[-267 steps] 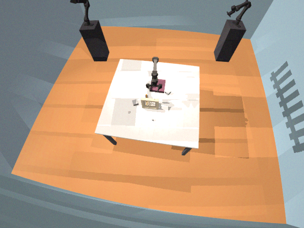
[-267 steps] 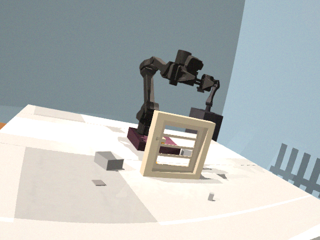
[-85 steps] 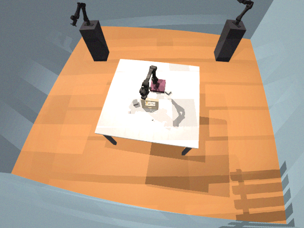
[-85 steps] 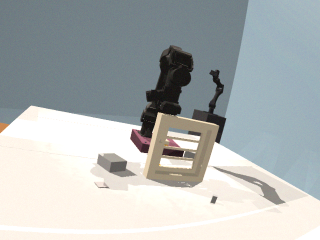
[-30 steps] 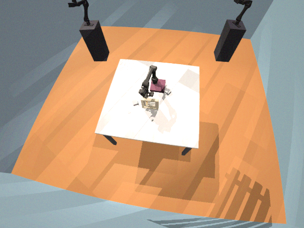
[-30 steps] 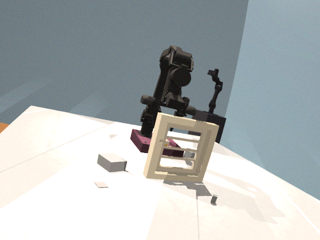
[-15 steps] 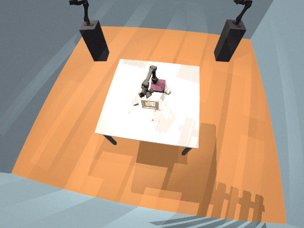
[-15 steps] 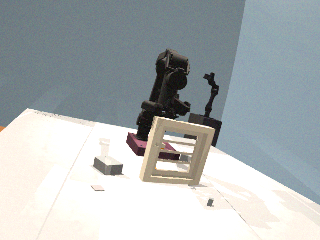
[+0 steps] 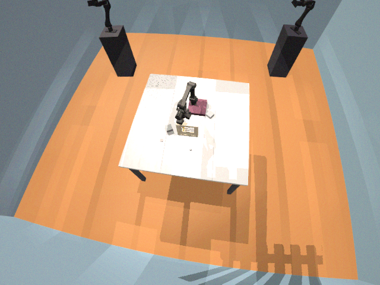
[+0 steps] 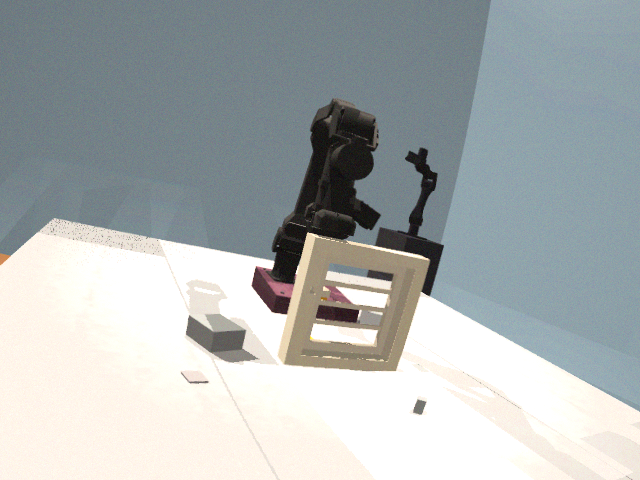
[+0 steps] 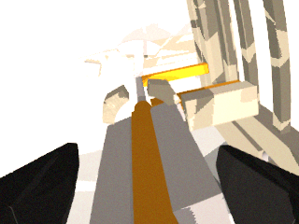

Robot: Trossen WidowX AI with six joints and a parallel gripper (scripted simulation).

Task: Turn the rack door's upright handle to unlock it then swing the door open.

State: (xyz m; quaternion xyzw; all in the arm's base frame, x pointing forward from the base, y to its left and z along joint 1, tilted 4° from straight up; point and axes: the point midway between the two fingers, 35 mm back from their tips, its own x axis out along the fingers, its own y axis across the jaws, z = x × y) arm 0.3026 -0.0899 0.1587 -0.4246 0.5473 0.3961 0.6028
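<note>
The cream rack frame (image 9: 196, 132) (image 10: 297, 320) stands upright on the white table. The door's bars (image 10: 351, 306) show inside its opening; I cannot tell the door's exact angle. The upright handle (image 11: 151, 177), grey with an orange face, runs through the lower middle of the wrist view. My gripper (image 11: 149, 155) points down at the handle, with one black fingertip on each side and a gap on both sides. It is open and holds nothing. In the exterior view its fingertips are hidden behind the frame's top. A yellow bar (image 11: 177, 72) and a cream block (image 11: 235, 105) lie beyond the handle.
A grey block (image 9: 170, 129) (image 10: 217, 333) and a flat pinkish tile (image 9: 161, 140) (image 10: 194, 376) lie beside the frame. A small dark block (image 9: 190, 149) (image 10: 419, 405) is in front of it. Another pale block (image 9: 210, 114) is beside the arm's maroon base (image 9: 198, 107) (image 10: 266, 291).
</note>
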